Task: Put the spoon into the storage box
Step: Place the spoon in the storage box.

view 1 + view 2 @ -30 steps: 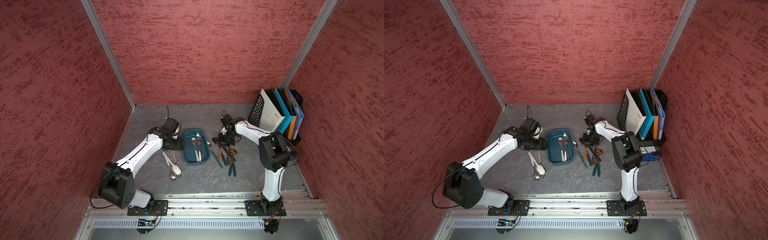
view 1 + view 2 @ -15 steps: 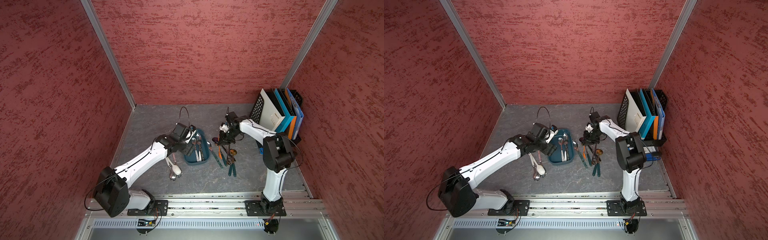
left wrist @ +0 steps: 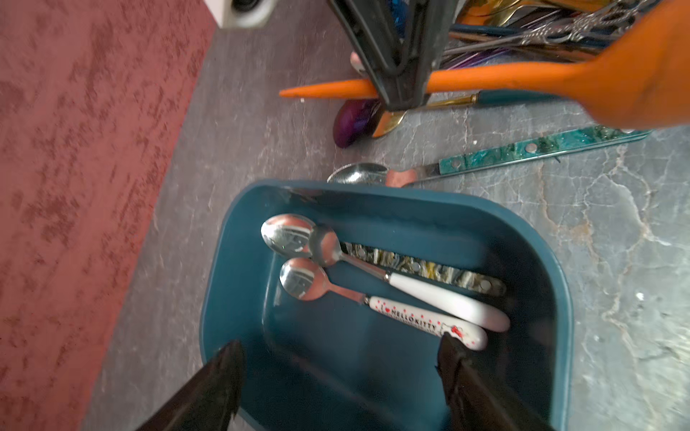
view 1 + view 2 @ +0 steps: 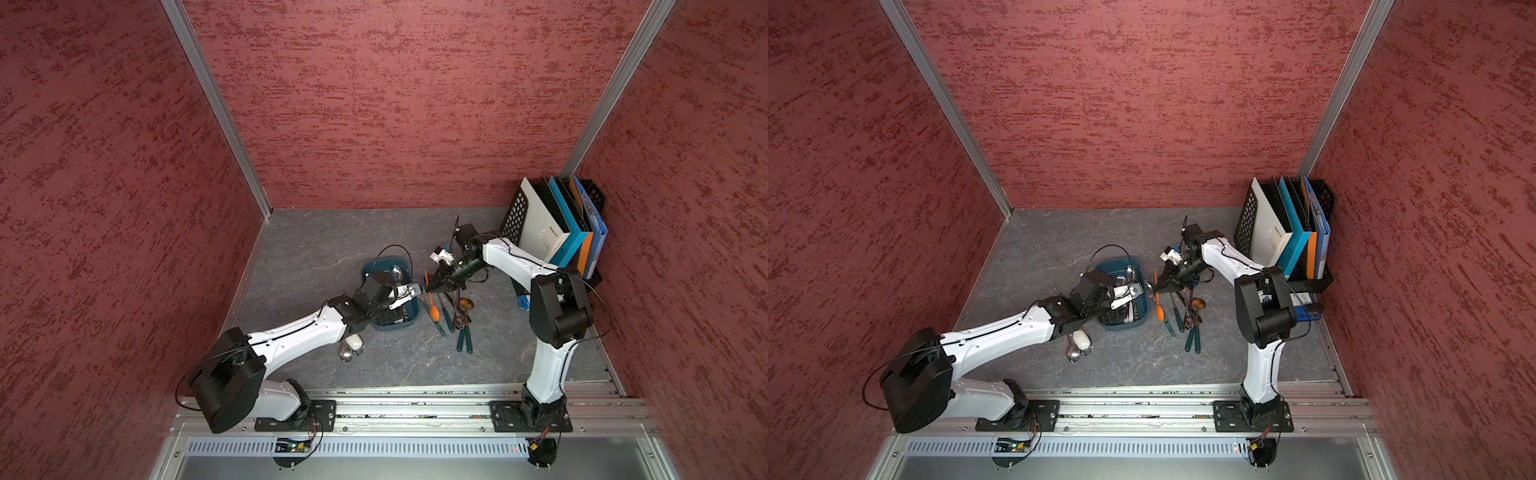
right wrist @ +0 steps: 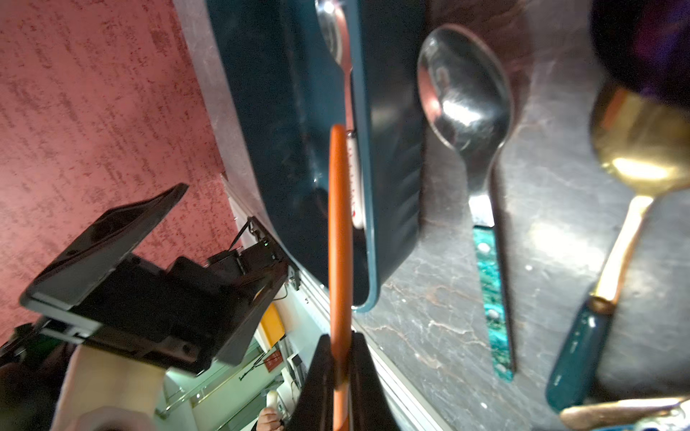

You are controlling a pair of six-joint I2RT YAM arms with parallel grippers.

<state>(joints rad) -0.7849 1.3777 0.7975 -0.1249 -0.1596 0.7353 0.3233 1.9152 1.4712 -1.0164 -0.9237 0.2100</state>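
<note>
My right gripper [image 5: 340, 339] is shut on the thin handle of an orange spoon [image 5: 339, 224]. It holds the spoon off the table just beside the right rim of the dark teal storage box [image 4: 390, 266]. Seen from the left wrist, the orange spoon [image 3: 522, 76] crosses behind the storage box [image 3: 410, 194]. Three spoons lie inside the box, one with a plain white handle [image 3: 448, 302] and one with a printed white handle [image 3: 422, 321]. My left gripper [image 3: 338, 345] hangs open over the box with nothing between its fingers. In a top view the left gripper [image 4: 390, 311] is above the box's near half.
A steel spoon with a teal marbled handle [image 5: 466, 93] lies on the table against the box's right side. A pile of cutlery [image 4: 457, 316] lies further right. Two spoons [image 4: 351, 349] lie by the left arm. A black rack of folders [image 4: 557, 224] fills the back right corner.
My left arm swung from the box's left side to over the box, its gripper staying open. My right gripper shifted toward the box with the orange spoon.
</note>
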